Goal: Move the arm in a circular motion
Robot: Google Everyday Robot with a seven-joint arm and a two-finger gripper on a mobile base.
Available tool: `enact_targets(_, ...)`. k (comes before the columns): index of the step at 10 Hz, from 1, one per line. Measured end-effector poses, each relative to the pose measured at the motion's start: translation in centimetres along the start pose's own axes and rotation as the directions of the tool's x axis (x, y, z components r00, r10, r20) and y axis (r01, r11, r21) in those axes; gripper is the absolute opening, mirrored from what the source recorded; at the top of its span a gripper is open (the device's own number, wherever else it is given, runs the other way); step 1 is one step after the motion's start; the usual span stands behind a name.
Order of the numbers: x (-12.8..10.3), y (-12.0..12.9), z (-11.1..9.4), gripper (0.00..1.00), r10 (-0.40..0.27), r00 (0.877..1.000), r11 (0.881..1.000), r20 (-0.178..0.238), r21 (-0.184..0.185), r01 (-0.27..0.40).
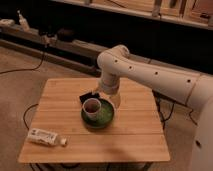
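Arm [150, 75] takes up the 3 o'clock side of the view: a cream-white thick tube with dark dots. It runs in from the lower right to a bulbous joint above the far half of the bench, then bends down. My read is that it is partway round the circle. The task has nothing to pick up, so the arm hangs over the props rather than reaching into any of them.

Slatted wood bench [135, 137] stands mid-view on the floor. It only carries props, none of them the task's own.

Green bowl [104, 120] sits near the bench centre, at about 6 o'clock of the arm's lower joint. Upright cup [92, 106] stands in the bowl toward its 10 o'clock side and is dark inside.

White bottle [45, 136] lies on its side at 8 o'clock of the bowl, well apart from it, near the front-left edge. Dark block [86, 96] sits just beside the cup at 11 o'clock; I can't tell if they touch.

Small tan pincer [116, 99] tips the arm at 1 o'clock of the bowl, near its rim. It looks to be above the rim rather than on it. Open or closed: cannot tell, and nothing is seen held.

The risk, as I judge it, is small: this pose is well above the cup and bowl, so a sweep at this height should clear them. Keeping height matters most.
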Motion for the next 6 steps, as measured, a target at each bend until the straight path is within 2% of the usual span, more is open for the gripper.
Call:
enact_targets(1, -2.1, 2.2, 0.0, 0.80, -0.038, 0.998, 0.999, 0.046, -0.016, 0.039)
enact_targets(2, -3.5, 5.3, 0.0, 0.80, -0.056, 0.996, 0.997, 0.074, -0.042, 0.059)
enact_targets(3, -3.4, 8.4, -0.1, 0.80, -0.045, 0.997, 0.996, 0.067, -0.070, 0.050)
enact_targets(5, -1.3, 13.2, -1.0, 0.80, 0.021, 1.000, 0.994, 0.007, -0.103, -0.021)
enact_targets(6, 0.9, 15.8, -2.1, 0.80, 0.096, 0.995, 0.990, -0.041, -0.100, -0.099)
